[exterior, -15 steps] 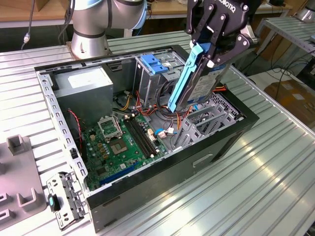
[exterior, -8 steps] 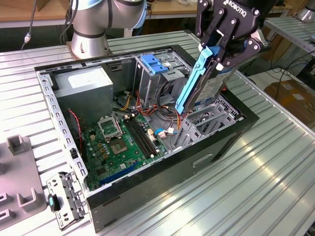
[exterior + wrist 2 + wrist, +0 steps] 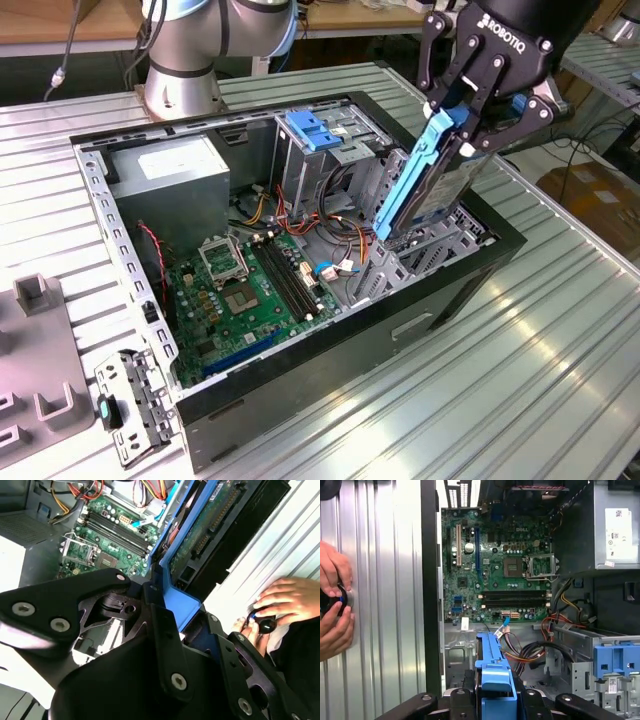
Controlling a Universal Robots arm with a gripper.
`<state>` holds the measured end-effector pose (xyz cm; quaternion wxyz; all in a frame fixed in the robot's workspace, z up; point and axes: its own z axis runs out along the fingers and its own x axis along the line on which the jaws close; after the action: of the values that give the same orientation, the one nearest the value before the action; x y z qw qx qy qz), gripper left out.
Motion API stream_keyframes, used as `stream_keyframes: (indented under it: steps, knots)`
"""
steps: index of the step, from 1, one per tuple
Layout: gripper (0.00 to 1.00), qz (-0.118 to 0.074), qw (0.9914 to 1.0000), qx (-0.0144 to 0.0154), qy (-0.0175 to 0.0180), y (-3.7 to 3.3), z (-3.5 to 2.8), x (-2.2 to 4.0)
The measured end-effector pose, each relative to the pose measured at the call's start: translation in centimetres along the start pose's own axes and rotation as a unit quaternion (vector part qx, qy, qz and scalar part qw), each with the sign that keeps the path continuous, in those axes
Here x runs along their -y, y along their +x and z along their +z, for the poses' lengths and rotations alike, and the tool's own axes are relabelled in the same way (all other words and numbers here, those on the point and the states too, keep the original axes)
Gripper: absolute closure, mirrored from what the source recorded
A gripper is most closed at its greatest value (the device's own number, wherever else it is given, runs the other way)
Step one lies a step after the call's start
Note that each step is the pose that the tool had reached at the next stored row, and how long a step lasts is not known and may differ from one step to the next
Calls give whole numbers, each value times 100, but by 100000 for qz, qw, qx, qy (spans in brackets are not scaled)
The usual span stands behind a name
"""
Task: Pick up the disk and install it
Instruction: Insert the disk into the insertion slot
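Observation:
The disk [image 3: 437, 180], a flat drive with blue plastic side rails, hangs steeply tilted over the open computer case [image 3: 300, 365]. Its lower end dips into the metal drive bay [image 3: 455, 235] at the case's end on the exterior view's right. My gripper [image 3: 470, 115] is shut on the disk's upper end, black fingers pressing the blue rails. In the second wrist view the disk's green circuit-board side [image 3: 200, 525] runs away from the gripper [image 3: 182, 617]. The first wrist view shows one blue rail [image 3: 495, 665] rising from the gripper [image 3: 495, 700] above the case interior.
Inside the case lie a green motherboard [image 3: 240, 290], a grey power-supply box [image 3: 175, 175], coloured cables [image 3: 300, 215] and a light-blue bracket [image 3: 312, 128] on the drive cage. A person's hands [image 3: 332, 605] hold a small black device on the ribbed table. Grey fixtures [image 3: 40, 400] sit at the exterior view's left.

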<state>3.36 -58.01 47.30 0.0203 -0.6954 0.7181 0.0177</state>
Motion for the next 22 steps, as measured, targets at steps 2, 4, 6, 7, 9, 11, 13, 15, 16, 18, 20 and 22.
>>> stream_keyframes:
  steps: [2,4,6,7,9,11,13,15,16,18,20,22]
  knots:
    - [63,-64,100000,2,-1,18,22,54]
    - [63,-141,100000,-5,-7,29,50,148]
    - [63,-151,100000,-8,-9,31,67,216]
    - [63,-151,100000,-5,-8,32,77,249]
    - [63,-150,100000,-21,-12,31,84,268]
    - [63,-148,100000,-7,-8,32,87,269]
    - [63,-151,100000,-7,-8,32,88,270]
    - [63,-151,100000,-10,-9,32,89,270]
    - [63,-149,100000,-9,-8,32,90,271]
    - [63,-149,100000,-6,-9,32,93,277]
    - [63,-149,100000,-7,-9,32,95,277]
    - [63,-150,100000,-8,-7,32,95,277]
